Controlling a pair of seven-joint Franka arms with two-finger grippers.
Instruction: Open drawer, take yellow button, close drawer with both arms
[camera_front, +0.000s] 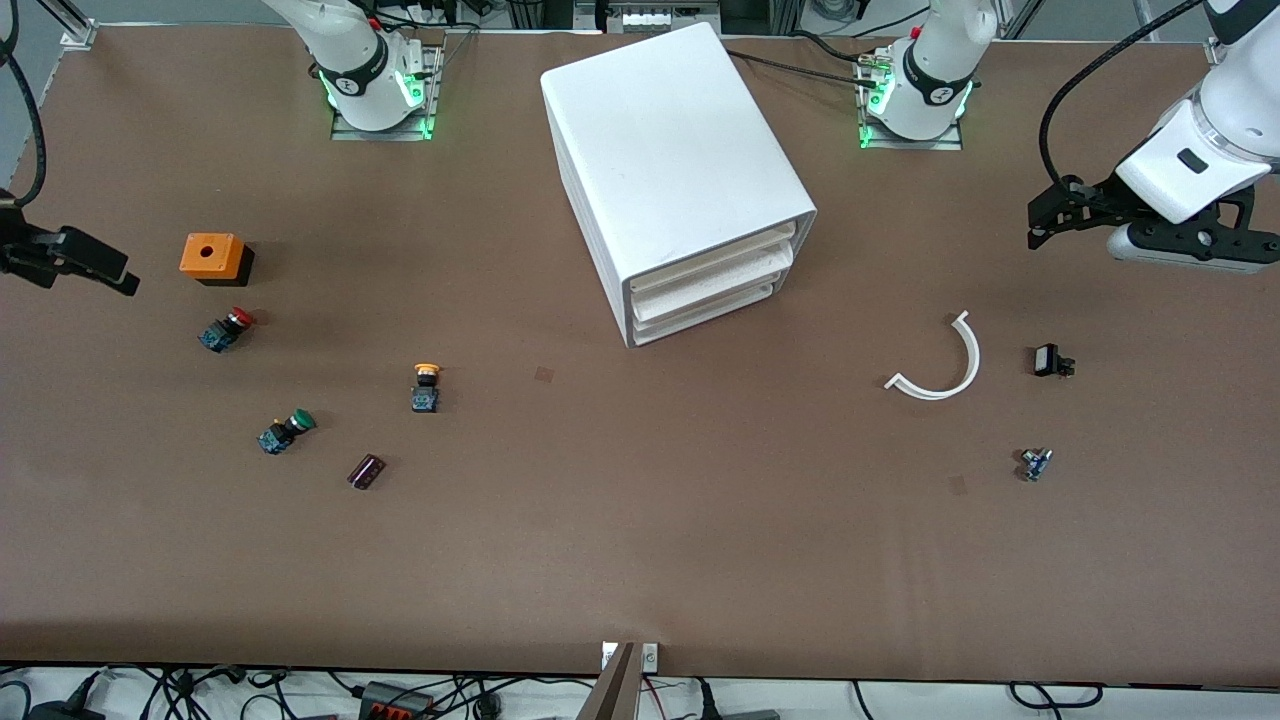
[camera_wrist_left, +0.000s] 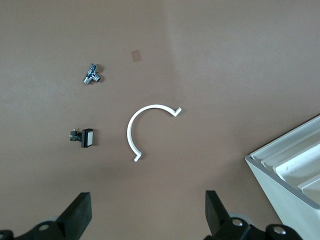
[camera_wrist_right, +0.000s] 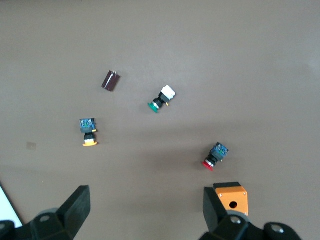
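1. The right gripper (camera_front: 125, 285) hangs in the air over the counter (camera_front: 640, 540) at the right arm's end, well apart from the cabinet (camera_front: 675, 170); in the right wrist view its fingers (camera_wrist_right: 75, 205) stand wide apart and hold nothing.
2. An orange box (camera_front: 212, 257) with a round hole in its top sits toward the right arm's end from the cabinet. The red-capped button (camera_front: 225, 329) lies just nearer the front camera than that box.
3. The green-capped button (camera_front: 285, 431) and a small dark red part (camera_front: 366, 471) lie nearer the front camera than the cabinet, toward the right arm's end.
4. The button (camera_front: 426, 387) with the orange-yellow cap lies out on the counter, nearer the front camera than the cabinet and toward the right arm's end of it, apart from both grippers.
5. The cabinet stands mid-counter; its three stacked drawers, the drawer (camera_front: 712, 275) among them, all sit pushed in.
6. A white curved strip (camera_front: 950, 365), a black-and-white part (camera_front: 1050, 361) and a small metal part (camera_front: 1035, 464) lie toward the left arm's end from the cabinet.
7. The left gripper (camera_front: 1040, 225) hangs over the counter at the left arm's end; its fingers (camera_wrist_left: 80, 212) are spread wide and empty.
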